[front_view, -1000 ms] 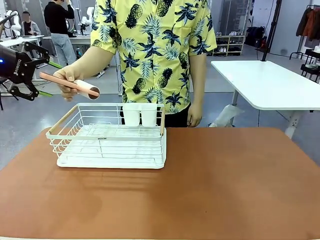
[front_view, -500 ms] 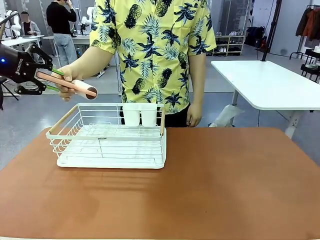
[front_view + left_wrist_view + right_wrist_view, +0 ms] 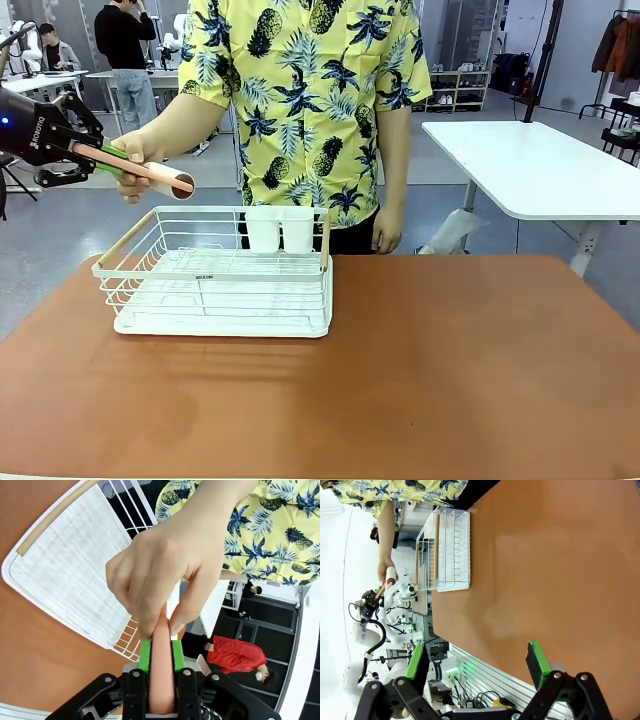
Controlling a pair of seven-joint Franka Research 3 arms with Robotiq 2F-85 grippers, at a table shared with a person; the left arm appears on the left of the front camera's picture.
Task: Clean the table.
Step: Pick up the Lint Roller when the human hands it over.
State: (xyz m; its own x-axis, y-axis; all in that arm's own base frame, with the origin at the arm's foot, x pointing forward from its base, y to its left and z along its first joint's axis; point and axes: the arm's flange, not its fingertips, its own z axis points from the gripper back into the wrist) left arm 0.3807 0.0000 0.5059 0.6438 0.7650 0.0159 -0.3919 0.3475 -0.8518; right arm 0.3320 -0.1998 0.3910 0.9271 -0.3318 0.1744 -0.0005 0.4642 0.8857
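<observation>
Front view, far left: my left tool is clenched on the pink handle of a lint roller, which is held in the air beyond the far left corner of the tabletop. The person's hand grips the same handle just ahead of my pads. Left wrist view confirms both holds: the handle sits between the green pads, with the hand closed on it just beyond. Handover judged incomplete, as the person has not let go.

Right of that, a white wire dish rack stands on the far left part of the tabletop, with two white cups at its far side. The reddish-brown surface from middle to right is bare, with no debris discernible.

Right wrist view: my right tool is released, jaws apart and holding nothing, by the near edge.

Assessment: early stage. The roller has not touched the surface, so all cleaning remains. Whether the rack must go, I cannot tell.
</observation>
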